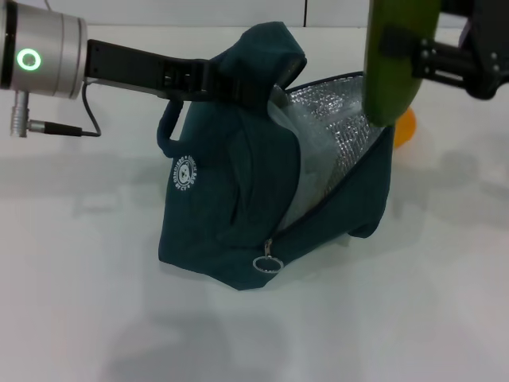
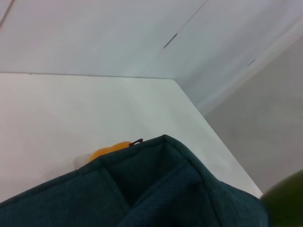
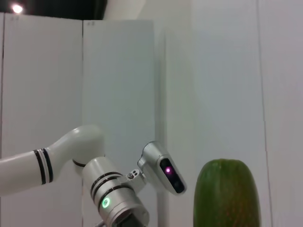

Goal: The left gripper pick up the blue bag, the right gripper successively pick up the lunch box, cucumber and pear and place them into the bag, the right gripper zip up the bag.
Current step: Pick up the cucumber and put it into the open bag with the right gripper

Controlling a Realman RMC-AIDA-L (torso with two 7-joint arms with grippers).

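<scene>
Two arms are at work over the white table (image 1: pixel 95 302). From the left, the left gripper (image 1: pixel 238 83) reaches in level and is clamped on the top fold of the blue bag (image 1: pixel 215 207), holding that end up so the bag stands tall on the table with its mouth gaping toward the right. Inside the mouth the silver lining (image 1: pixel 350 119) shows, and something pale and translucent (image 1: pixel 306 171) sits within it; whether that is the lunch box cannot be told. A zip pull ring (image 1: pixel 268 263) hangs at the low front corner of the bag, where the zip line starts; the zip is undone along the opening.

Up at the right, the right gripper (image 1: pixel 413 54) grips the cucumber (image 1: pixel 395 56) around its middle, fingers closed against it, the cucumber hanging upright with its rounded lower end just above the bag's open rim. It is not yet inside.

Behind the bag's right edge lies an orange-yellow fruit (image 1: pixel 406 127) on the table, mostly hidden in the head view; the left wrist view shows it (image 2: pixel 108 151) just past the bag's rim (image 2: pixel 165 139)
</scene>
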